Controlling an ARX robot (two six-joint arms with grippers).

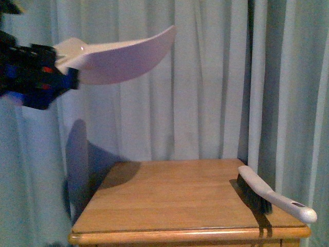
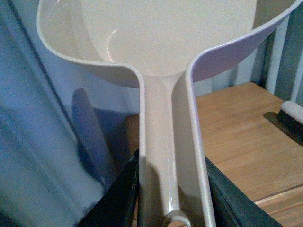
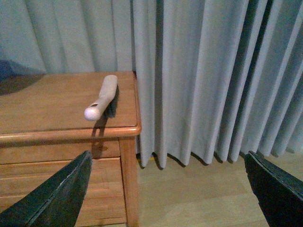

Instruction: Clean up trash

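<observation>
The left gripper (image 2: 173,201) has its jaws clenched on the handle of the dustpan (image 1: 123,59), which hangs at the upper left of the front frame, well above the counter (image 1: 169,200). The right gripper (image 3: 166,158) is empty, with its jaws released and wide apart. The brush (image 1: 267,195) lies at the lower right, and its handle overhangs the counter's corner.

We find no trash in any view. The counter top shows none and the visible pan bowl is bare. The left wrist frame cuts off the pan's far lip, so the wad may sit there.

We judge the step in hand to be carrying the pan. Hold it level, with the lip no lower than the handle. Move slowly and stay clear of the curtain (image 1: 216,77).
</observation>
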